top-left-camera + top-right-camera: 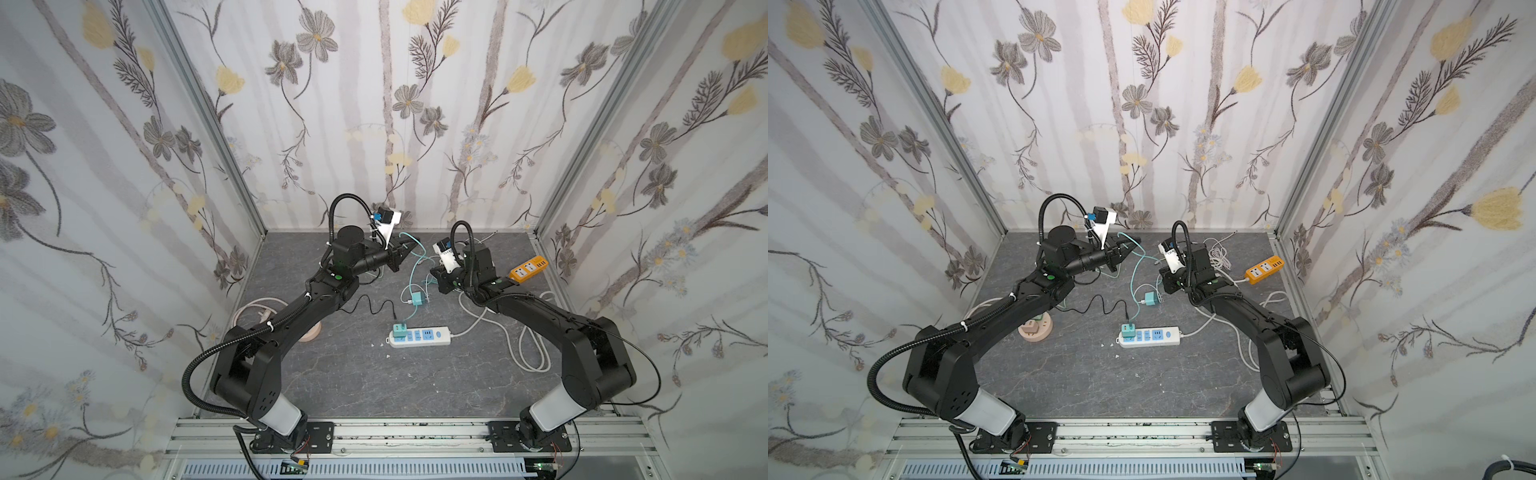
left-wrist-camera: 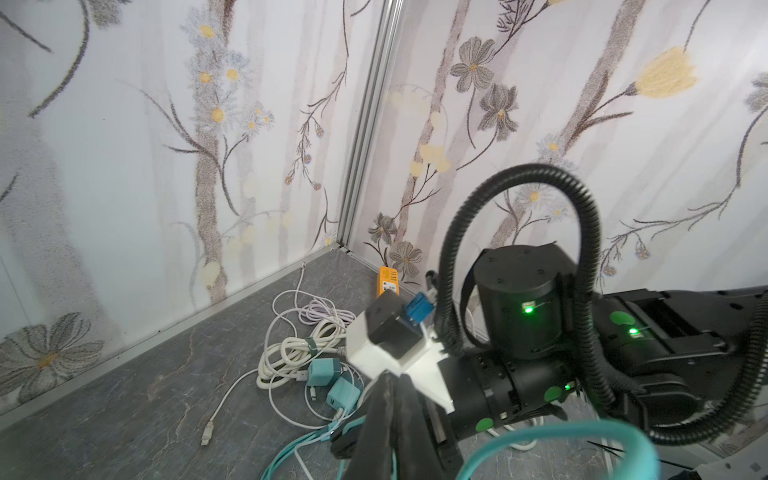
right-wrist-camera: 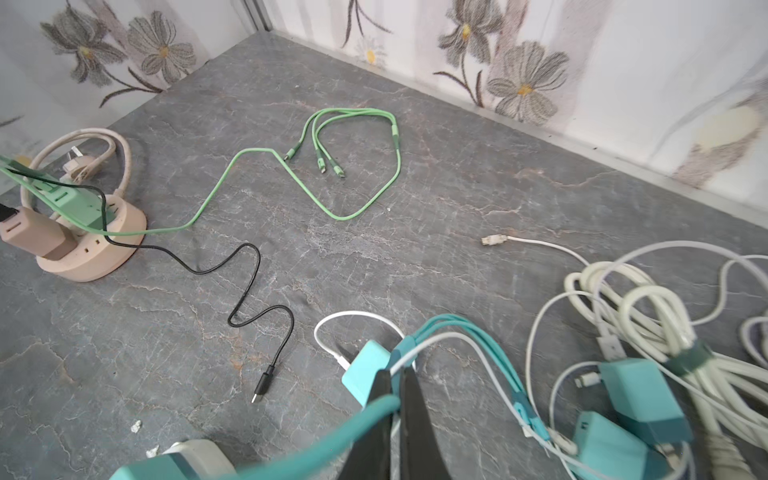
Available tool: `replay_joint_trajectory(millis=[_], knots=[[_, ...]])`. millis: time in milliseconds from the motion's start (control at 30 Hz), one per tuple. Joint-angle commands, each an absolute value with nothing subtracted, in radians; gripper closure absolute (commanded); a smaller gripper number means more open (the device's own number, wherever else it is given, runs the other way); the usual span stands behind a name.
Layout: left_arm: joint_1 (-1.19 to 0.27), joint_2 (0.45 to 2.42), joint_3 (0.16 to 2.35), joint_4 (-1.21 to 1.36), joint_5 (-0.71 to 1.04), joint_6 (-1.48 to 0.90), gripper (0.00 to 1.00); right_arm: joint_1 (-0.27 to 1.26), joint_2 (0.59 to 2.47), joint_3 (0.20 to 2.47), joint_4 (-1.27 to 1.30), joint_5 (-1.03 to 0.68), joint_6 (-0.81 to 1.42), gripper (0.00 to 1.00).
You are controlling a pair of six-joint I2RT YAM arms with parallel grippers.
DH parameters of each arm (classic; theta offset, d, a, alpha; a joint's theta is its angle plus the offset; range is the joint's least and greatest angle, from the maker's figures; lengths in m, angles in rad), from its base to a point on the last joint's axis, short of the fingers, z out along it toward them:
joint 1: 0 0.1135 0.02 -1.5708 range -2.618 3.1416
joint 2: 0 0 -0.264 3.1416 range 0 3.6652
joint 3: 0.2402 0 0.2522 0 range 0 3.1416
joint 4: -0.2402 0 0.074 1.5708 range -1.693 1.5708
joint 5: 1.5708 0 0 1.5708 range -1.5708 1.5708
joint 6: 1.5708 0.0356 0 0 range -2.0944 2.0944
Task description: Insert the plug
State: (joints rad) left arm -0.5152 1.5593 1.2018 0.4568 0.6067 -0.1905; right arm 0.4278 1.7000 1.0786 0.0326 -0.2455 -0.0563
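strip point(image 1: 419, 336) lay flat | left gripper point(image 2: 395, 380) well beyond strip, clamped on teal cable point(image 2: 561, 430) | right gripper point(image 3: 397, 374) beyond strip, closed up, couldn't tell on what | plug point(image 1: 417, 299) sat loose just beyond strip, looked light, hard, kinda slick, so I'd grab its flat sides, not the floppy cable

Plug point(image 1: 417, 299): teal cube adapter, lying loose on its side on the grey tabletop point(image 1: 332, 374), mid-field.
Power strip point(image 1: 419, 336): white bar with blue sockets, lying flat, near the plug but apart from it. A second teal adapter point(image 1: 400, 330) sits upright in its left-end socket.
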Motion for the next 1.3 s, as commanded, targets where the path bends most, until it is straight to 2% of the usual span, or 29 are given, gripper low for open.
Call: replay_joint_trajectory(millis=[0, 233, 433, 667, 833, 1000, 1133, 1267], knots=[[-0.512, 1.549, 1.195, 0.424, 0.549, -0.145, 1.00, 0.428, 1.614, 1.116, -0.019, -0.183, -0.131, 1.00], [-0.511, 1.528, 1.184, 0.411, 0.506, -0.131, 1.00, 0.433, 1.455, 1.275, -0.256, -0.141, -0.208, 1.00], [-0.511, 1.518, 1.182, 0.392, 0.481, -0.115, 1.00, 0.432, 1.428, 1.366, -0.367, -0.118, -0.235, 1.00], [-0.511, 1.485, 1.170, 0.329, 0.389, -0.071, 1.00, 0.448, 1.446, 1.389, -0.281, -0.098, -0.142, 1.00], [-0.513, 1.441, 1.130, 0.276, 0.167, -0.003, 1.00, 0.474, 1.608, 1.504, -0.181, -0.148, 0.058, 1.00], [-0.511, 1.454, 1.118, 0.203, -0.156, 0.025, 1.00, 0.522, 1.892, 1.725, -0.188, -0.049, 0.209, 1.00], [-0.509, 1.520, 1.145, 0.199, -0.264, 0.090, 1.00, 0.525, 2.087, 1.879, -0.101, -0.002, 0.306, 1.00], [-0.502, 1.681, 1.237, 0.215, -0.286, 0.143, 1.00, 0.525, 2.295, 2.079, -0.050, 0.084, 0.370, 1.00]])
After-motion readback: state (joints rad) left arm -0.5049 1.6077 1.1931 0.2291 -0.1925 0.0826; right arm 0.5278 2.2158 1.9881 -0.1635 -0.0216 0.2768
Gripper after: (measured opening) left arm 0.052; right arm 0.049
